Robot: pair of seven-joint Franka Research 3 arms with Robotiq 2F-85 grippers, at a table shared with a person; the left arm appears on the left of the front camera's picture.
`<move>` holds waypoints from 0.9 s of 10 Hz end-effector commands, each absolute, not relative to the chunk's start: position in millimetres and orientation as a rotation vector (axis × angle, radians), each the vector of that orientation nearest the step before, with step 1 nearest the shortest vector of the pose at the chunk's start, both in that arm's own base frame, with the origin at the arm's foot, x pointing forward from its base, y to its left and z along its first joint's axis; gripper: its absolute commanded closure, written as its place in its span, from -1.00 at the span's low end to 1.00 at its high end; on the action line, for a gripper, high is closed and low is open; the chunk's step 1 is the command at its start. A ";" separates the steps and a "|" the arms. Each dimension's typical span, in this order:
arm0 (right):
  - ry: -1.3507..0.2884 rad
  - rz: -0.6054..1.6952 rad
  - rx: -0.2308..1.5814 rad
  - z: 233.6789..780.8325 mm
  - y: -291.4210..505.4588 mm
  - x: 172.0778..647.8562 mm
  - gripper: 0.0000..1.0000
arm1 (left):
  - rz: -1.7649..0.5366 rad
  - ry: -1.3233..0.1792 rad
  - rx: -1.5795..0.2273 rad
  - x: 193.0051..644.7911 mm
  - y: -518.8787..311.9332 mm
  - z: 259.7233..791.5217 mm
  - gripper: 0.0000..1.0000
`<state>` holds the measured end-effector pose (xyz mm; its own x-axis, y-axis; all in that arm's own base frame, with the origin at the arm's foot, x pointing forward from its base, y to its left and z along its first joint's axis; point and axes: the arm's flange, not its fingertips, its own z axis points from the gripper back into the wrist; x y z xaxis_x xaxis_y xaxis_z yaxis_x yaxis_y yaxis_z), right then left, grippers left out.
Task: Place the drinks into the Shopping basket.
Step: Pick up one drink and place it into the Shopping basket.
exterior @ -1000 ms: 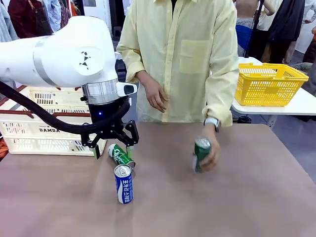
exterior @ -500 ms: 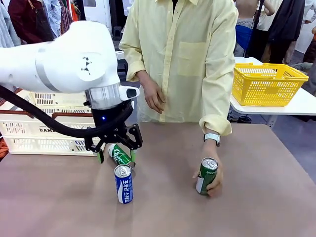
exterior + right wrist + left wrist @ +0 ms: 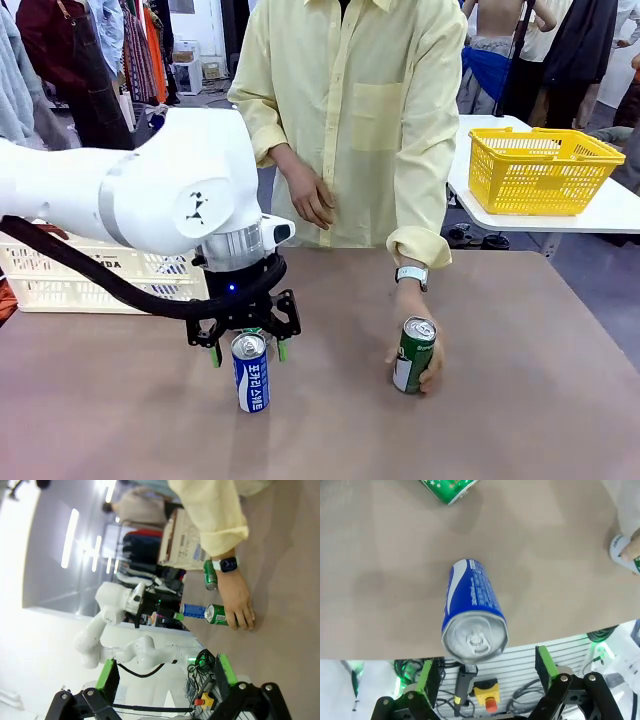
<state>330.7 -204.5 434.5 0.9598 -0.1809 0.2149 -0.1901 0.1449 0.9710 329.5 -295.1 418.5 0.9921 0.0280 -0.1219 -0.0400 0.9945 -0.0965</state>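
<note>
A blue drink can (image 3: pixel 250 374) stands upright on the brown table. My left gripper (image 3: pixel 248 349) hangs open just above it, one green pad on each side. In the left wrist view the blue can (image 3: pixel 472 610) sits between the fingers (image 3: pixel 545 661), its silver top facing the camera. A green can (image 3: pixel 447 487) lies on its side just beyond it. The person's hand holds a second green can (image 3: pixel 413 354) upright on the table at the right. The cream Shopping basket (image 3: pixel 60 275) stands at the table's far left behind my arm. My right gripper (image 3: pixel 165 680) is open and holds nothing, high off the table.
A yellow mesh basket (image 3: pixel 540 170) sits on a separate white table at the back right. The person in a pale yellow shirt (image 3: pixel 370 110) stands at the far edge. The table's near edge and far right lie bare.
My left gripper moved from over the lying green can toward me and now straddles the blue can. The person brought the green can down and stood it on the table.
</note>
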 end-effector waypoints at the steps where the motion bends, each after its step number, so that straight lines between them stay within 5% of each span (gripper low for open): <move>1: -0.304 -0.011 1.444 440.2 -203.2 331.4 -1.00 | 0.067 0.110 -0.023 346.4 -300.1 394.6 -1.00; 9: -0.304 -0.011 1.444 440.2 -203.2 331.4 -1.00 | 0.045 0.092 -0.027 356.0 -297.3 381.9 -1.00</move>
<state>330.7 -204.5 434.5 0.9598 -0.1806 0.2148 -0.1901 0.1446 0.9711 357.2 -298.7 381.6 0.9953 0.0371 -0.0894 -0.0388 0.9991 -0.0166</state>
